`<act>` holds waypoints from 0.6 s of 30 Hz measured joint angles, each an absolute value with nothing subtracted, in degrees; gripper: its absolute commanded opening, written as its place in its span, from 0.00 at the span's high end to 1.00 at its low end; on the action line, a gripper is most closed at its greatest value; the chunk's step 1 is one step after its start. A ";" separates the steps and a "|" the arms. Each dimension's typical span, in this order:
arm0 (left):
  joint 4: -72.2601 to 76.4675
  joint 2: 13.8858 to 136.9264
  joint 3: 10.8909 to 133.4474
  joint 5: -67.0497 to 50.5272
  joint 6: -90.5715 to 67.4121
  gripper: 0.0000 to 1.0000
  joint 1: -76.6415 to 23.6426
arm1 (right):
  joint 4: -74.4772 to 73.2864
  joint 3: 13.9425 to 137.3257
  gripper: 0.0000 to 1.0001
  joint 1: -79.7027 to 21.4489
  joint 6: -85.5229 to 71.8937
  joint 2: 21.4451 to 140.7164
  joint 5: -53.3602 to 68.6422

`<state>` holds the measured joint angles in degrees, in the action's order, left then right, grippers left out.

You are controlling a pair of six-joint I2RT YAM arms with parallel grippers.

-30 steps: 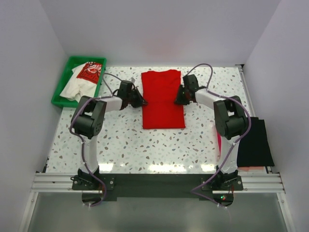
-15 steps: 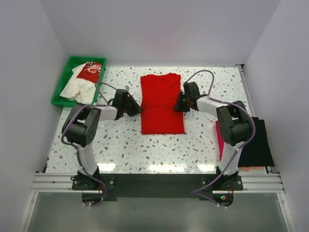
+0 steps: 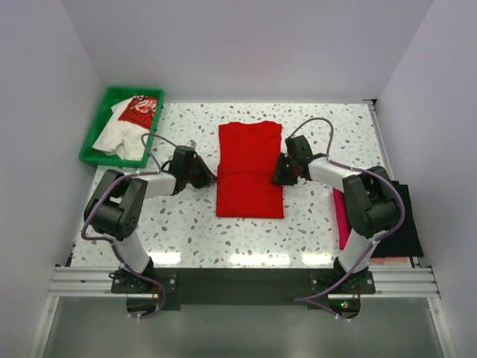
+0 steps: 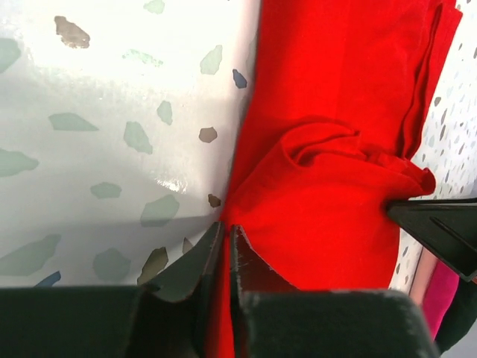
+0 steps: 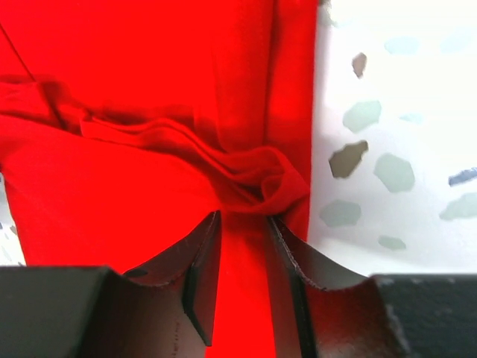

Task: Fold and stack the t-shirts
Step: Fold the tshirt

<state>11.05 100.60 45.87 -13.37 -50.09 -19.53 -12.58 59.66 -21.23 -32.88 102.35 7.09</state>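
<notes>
We are watching the red t-shirt lying lengthwise in the middle of the worktop, narrowed into a long strip. The left end effector is nipping its left edge about halfway along, fingers drawn almost together with cloth running between them. The right end effector is doing the same on the opposite edge, clamping a bunched ridge of red cloth. A crease is crossing the shirt between the two grips, so we are reading this as the crosswise fold, one half about to go over the other. The next move is asking for both arms to be letting go and moving to the shirt's near corners. They need to be releasing the pinched line and leaving the shirt lying where it is, then taking the near edge. After that the folded shirt is heading, we are guessing, for the black t-shirt and magenta t-shirt at the right edge. The white t-shirt is waiting crumpled in the green tray, far left.
</notes>
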 measured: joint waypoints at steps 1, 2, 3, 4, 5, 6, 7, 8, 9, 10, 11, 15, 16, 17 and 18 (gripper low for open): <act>10.50 100.31 45.95 -13.19 -49.87 0.83 -19.53 | -13.26 59.66 0.66 -21.10 -32.84 102.04 7.09; 9.47 100.07 46.28 -13.04 -49.69 0.78 -19.53 | -13.87 59.68 0.66 -20.84 -32.80 101.75 7.31; 8.38 99.88 46.76 -12.91 -49.30 0.76 -19.53 | -14.46 59.79 0.66 -20.29 -32.84 101.47 7.86; 7.42 99.66 47.37 -12.80 -48.80 0.73 -19.51 | -14.87 59.88 0.66 -19.57 -32.84 101.08 8.62; 6.66 99.39 48.03 -12.69 -48.38 0.71 -19.49 | -15.20 59.90 0.66 -18.72 -32.84 100.64 8.93; 5.87 99.09 48.71 -12.60 -48.14 0.69 -19.46 | -15.55 59.94 0.66 -17.91 -32.86 100.22 9.21; 5.45 98.72 49.15 -12.56 -47.83 0.66 -19.42 | -16.05 60.05 0.65 -16.99 -32.86 99.63 9.63; 4.78 98.08 49.54 -12.53 -47.31 0.61 -19.35 | -16.43 60.10 0.64 -16.19 -32.86 99.02 9.78; 4.21 97.21 49.67 -12.51 -46.85 0.58 -19.27 | -16.80 60.10 0.62 -15.51 -32.88 98.30 9.78; 3.46 96.16 49.67 -12.36 -46.61 0.54 -19.22 | -17.19 60.07 0.61 -14.98 -32.93 97.56 9.78; 2.70 95.07 49.65 -12.19 -46.24 0.50 -19.18 | -17.17 59.66 0.60 -14.76 -32.97 96.49 9.82; 1.52 88.40 45.56 -12.25 -45.32 0.43 -19.14 | -16.58 52.97 0.56 -15.00 -33.36 88.44 10.31; 1.17 86.30 43.66 -12.51 -45.25 0.42 -19.14 | -17.10 50.74 0.56 -15.11 -33.45 86.06 10.33; 0.95 84.38 41.65 -12.93 -45.19 0.42 -19.14 | -17.15 48.58 0.56 -15.20 -33.61 83.88 10.44; 0.95 82.70 39.53 -13.56 -45.15 0.42 -19.14 | -16.95 46.28 0.55 -15.22 -33.78 81.73 10.57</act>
